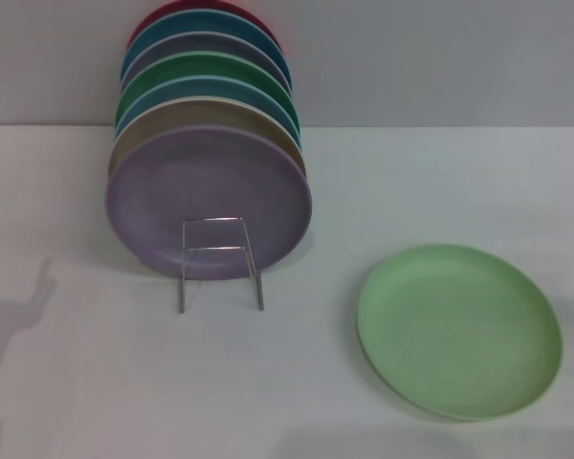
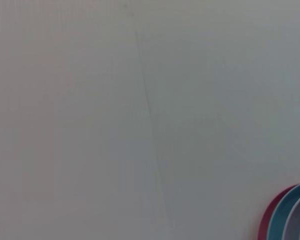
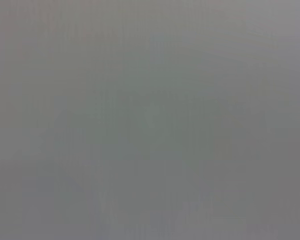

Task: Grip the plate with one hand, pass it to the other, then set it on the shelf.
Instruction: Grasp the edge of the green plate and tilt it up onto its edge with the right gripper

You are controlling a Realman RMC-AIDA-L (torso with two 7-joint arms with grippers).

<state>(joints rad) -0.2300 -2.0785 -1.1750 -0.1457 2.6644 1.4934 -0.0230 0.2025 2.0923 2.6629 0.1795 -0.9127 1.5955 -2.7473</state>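
Note:
The pale mint-green plate (image 1: 459,330) lies flat on the white table at the front right of the head view. The shelf (image 1: 220,263), a thin silver wire rack with a rectangular loop front, stands left of centre. Several coloured plates stand upright in it, the front one lilac (image 1: 209,196). No gripper shows in any view. A dark sliver at the head view's left edge may belong to the left arm. The left wrist view shows only blank wall and the edges of red, blue, lavender and green rack plates (image 2: 285,215). The right wrist view is plain grey.
The white table (image 1: 96,382) runs across the whole head view, with a grey wall behind it. A soft shadow falls on the table at the front left. Bare tabletop lies between the rack and the mint plate.

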